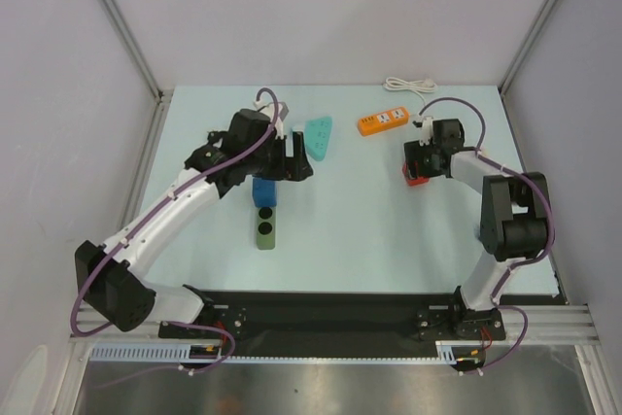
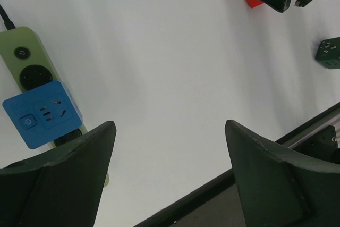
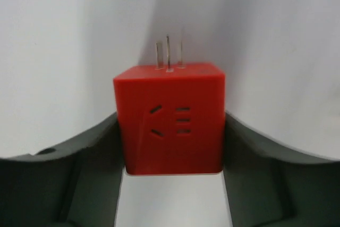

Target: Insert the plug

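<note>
My right gripper (image 3: 170, 147) is shut on a red cube adapter (image 3: 170, 118), one finger on each side, its three metal prongs (image 3: 169, 54) pointing away from the camera. In the top view this gripper (image 1: 420, 168) holds the red cube (image 1: 414, 179) at the table's right, just below the orange power strip (image 1: 381, 121). My left gripper (image 2: 170, 152) is open and empty over bare table, seen in the top view (image 1: 292, 158) beside a blue cube adapter (image 1: 264, 190). The small black plug is not in view. Only a thin black cord (image 2: 4, 18) shows, at the end of the green strip.
The blue cube adapter (image 2: 41, 114) sits on a green power strip (image 2: 26, 51). A teal strip (image 1: 319, 136) lies behind my left gripper. A dark green cube (image 2: 329, 52) lies at the right of the left wrist view. The orange strip's white cord (image 1: 408, 85) is coiled at the back.
</note>
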